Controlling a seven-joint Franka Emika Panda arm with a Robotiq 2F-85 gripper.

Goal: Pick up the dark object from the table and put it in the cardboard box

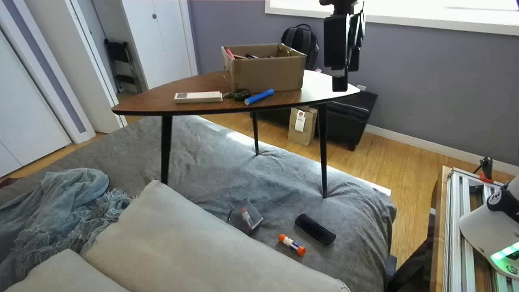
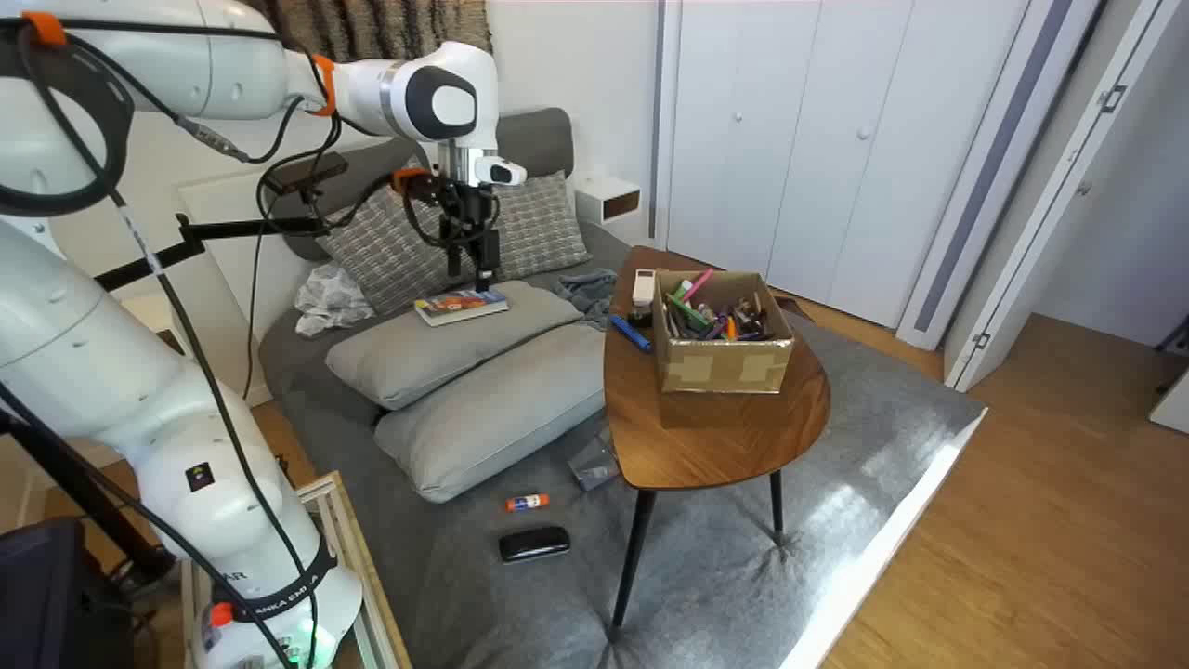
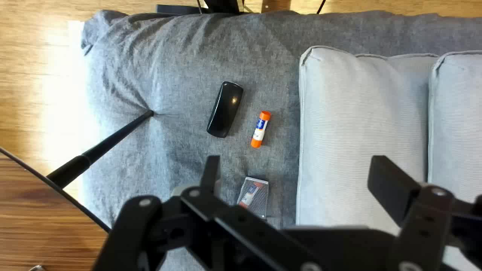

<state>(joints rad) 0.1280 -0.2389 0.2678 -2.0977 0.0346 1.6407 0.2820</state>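
Observation:
The dark object (image 1: 240, 95) is small and blackish-green. It lies on the brown wooden table (image 1: 148, 100) between a white box and a blue cylinder, beside the cardboard box (image 1: 265, 75). The dark object (image 2: 639, 317) is small and partly hidden in an exterior view. The cardboard box (image 2: 729, 367) stands on the table (image 2: 706, 455) and holds many pens and small items. My gripper (image 2: 483, 279) hangs high above the bed, off the table's side. In the wrist view the gripper (image 3: 295, 173) is open with nothing between its fingers; the table (image 3: 45, 210) shows at lower left, the cardboard box is out of view.
A white box (image 1: 198, 97) and a blue cylinder (image 1: 259, 97) flank the dark object. On the bed lie a black case (image 3: 225, 109), a glue stick (image 3: 260, 129) and a mesh pouch (image 3: 262, 203). Grey pillows (image 2: 502, 418) and a book (image 2: 455, 308) lie beside the table.

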